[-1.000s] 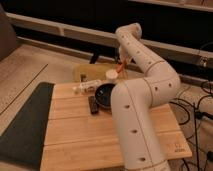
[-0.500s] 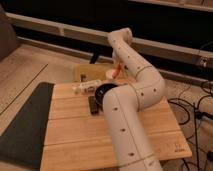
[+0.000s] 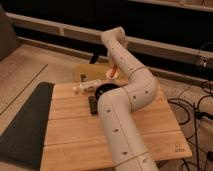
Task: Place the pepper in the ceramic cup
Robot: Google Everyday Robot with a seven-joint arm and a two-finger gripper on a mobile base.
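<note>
Scanning from the left: dark mat [image 3: 25, 125] beside the wooden table [image 3: 70, 125]. On the far part of the table lies a whitish bottle [image 3: 85, 88], then a black remote [image 3: 93, 104], then a dark bowl [image 3: 104, 90] half hidden by the arm [image 3: 125, 110]; its contents cannot be made out. Just past the bowl sits the ceramic cup [image 3: 110, 75], nothing visible inside it. The pepper [image 3: 114, 66] shows as an orange sliver right above the cup, against the arm's edge. The gripper [image 3: 113, 68] is there too, mostly hidden behind the arm, clamped tight and apparently pinching the pepper. Step judged: pepper carried over the cup, not yet in. Next move calls for lowering over the rim, then releasing.
</note>
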